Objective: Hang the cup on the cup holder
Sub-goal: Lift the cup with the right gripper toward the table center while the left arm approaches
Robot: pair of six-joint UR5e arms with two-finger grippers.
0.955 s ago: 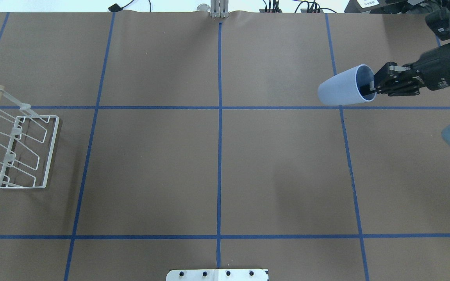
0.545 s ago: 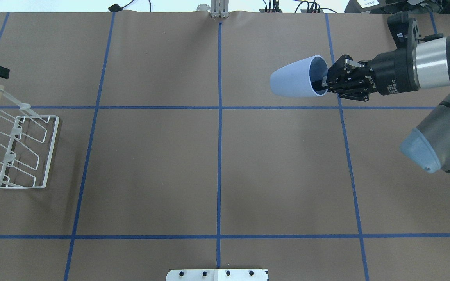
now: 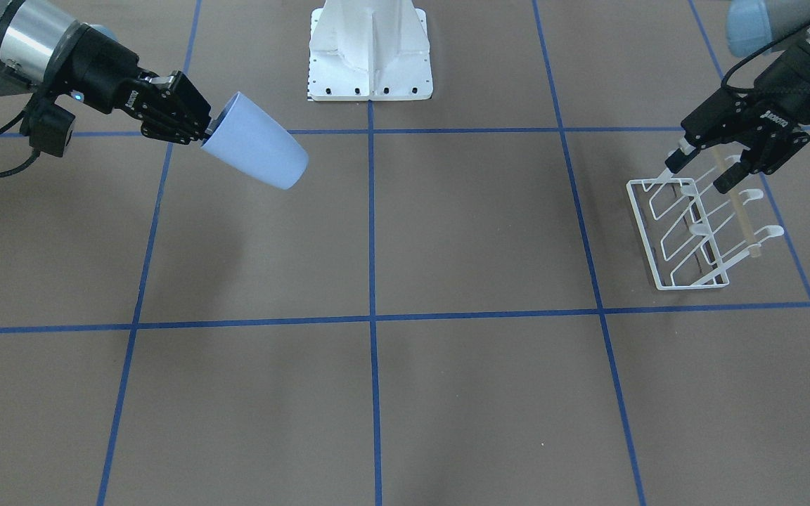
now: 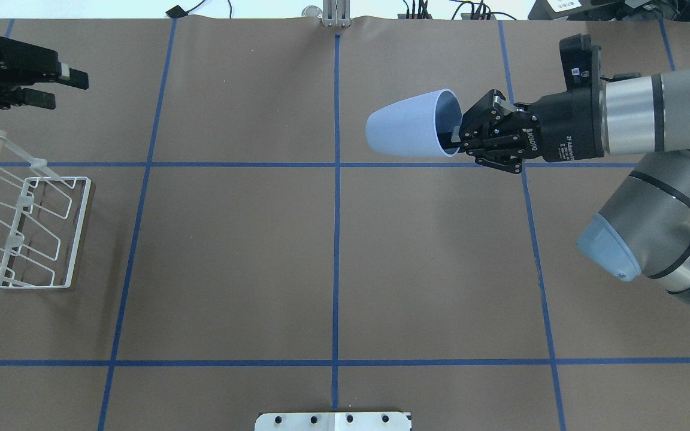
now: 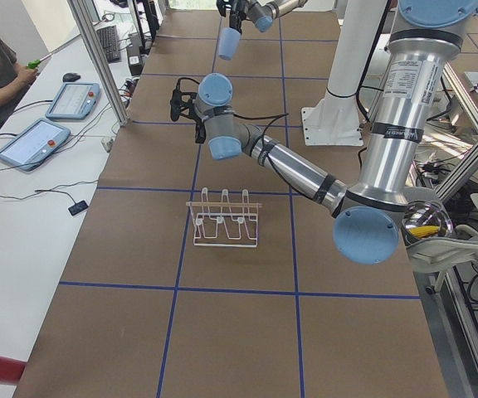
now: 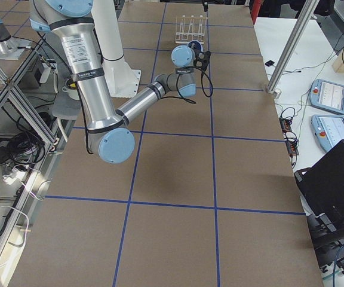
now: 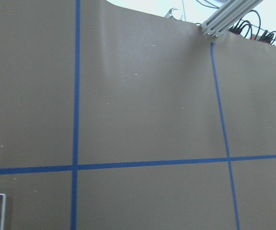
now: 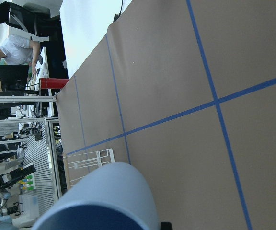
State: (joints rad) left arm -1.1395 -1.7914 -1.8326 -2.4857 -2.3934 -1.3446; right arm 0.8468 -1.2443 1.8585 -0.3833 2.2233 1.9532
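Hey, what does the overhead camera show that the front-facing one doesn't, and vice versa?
Overhead only: the cup's open mouth with one finger of the right claw inside it, and cables past the table's far edge. Front-facing only: the upright part of the robot's white pedestal. Both: the cup held sideways by the right claw, the cup holder standing on the table, and the open left claw.

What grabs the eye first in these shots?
The pale blue cup, held sideways in the air just right of the table's centre line by the right hand pinching its rim. Far off at the left end stands the white wire cup holder, empty, with the left hand open in the air near it.
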